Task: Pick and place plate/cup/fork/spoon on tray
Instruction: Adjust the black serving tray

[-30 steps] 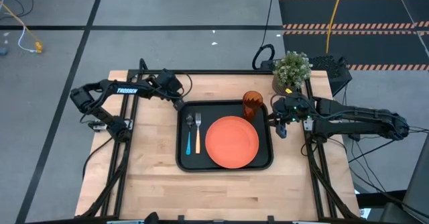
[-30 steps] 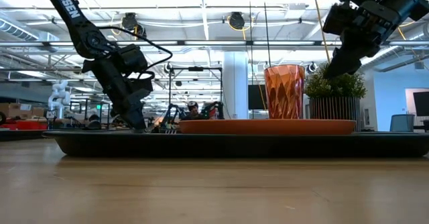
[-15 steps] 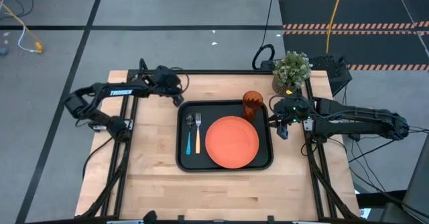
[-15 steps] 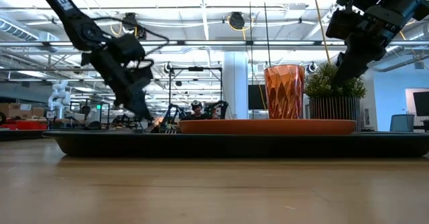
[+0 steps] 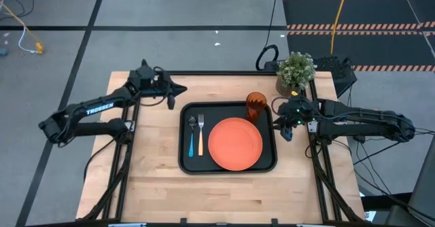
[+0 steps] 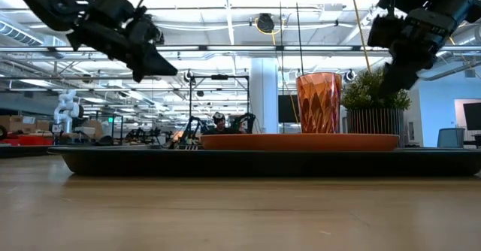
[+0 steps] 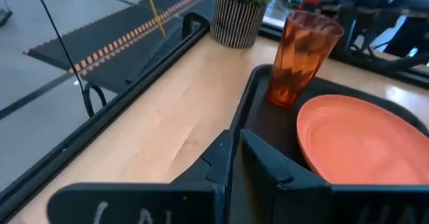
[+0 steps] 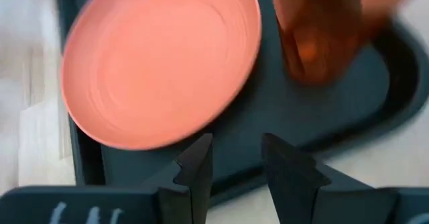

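Left gripper (image 5: 178, 90) has lifted clear of the tray (image 5: 185, 160) (jaws closed, empty); right gripper (image 5: 286, 133) open beside cup (image 5: 255, 106).

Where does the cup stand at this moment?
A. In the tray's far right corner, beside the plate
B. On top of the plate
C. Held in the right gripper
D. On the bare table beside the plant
A: the cup stands upright inside the tray at its far right corner, next to the plate, and neither gripper holds it.
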Controlling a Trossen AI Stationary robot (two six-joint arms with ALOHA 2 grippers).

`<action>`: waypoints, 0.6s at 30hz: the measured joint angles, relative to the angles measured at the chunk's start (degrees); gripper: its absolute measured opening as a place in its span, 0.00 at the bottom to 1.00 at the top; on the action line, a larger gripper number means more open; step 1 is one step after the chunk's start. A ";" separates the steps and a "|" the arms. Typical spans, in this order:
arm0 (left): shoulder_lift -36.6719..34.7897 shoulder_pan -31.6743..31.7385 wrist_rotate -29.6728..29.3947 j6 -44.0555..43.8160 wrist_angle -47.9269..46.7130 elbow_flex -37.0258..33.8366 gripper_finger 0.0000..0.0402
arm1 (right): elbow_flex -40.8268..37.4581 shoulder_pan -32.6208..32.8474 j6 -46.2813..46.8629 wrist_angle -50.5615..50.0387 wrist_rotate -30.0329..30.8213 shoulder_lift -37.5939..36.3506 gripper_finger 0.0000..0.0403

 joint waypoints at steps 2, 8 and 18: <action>-2.21 0.04 -0.12 -0.60 0.22 -0.96 0.08 | 0.00 0.00 3.15 -3.08 0.04 0.01 0.29; -6.69 0.19 -0.21 -3.00 0.24 -1.87 0.08 | 0.00 0.00 8.06 -4.05 1.46 2.38 0.29; -8.78 -0.44 -0.23 -4.17 1.50 -1.89 0.08 | 0.00 0.02 12.27 -9.45 -1.71 15.30 0.29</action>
